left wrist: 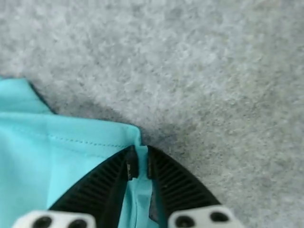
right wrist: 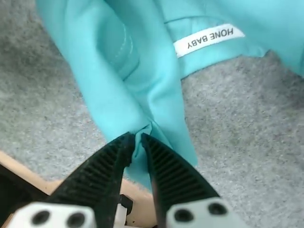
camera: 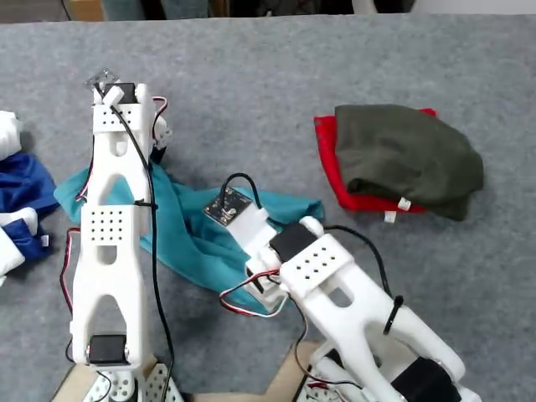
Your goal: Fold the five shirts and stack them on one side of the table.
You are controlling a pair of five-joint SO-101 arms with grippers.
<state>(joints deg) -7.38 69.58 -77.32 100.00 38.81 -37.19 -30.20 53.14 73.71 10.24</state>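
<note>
Both arms held the teal shirt (camera: pixel 197 243) mid-table. Left gripper (left wrist: pixel 137 164): jaws closed tight on a hemmed corner, with the grey table (left wrist: pixel 213 71) bare beyond it. Right gripper (right wrist: pixel 137 142): jaws pinched onto a bunched fold close to the table's front edge. We judged the two grips were meant to spread the cloth flat for folding. An olive shirt (camera: pixel 406 155) sat folded on a red shirt (camera: pixel 327 142) at the right. A blue shirt (camera: pixel 23 188) and a white shirt (camera: pixel 7 134) lay heaped at the left edge. Open room remained toward the far side.
</note>
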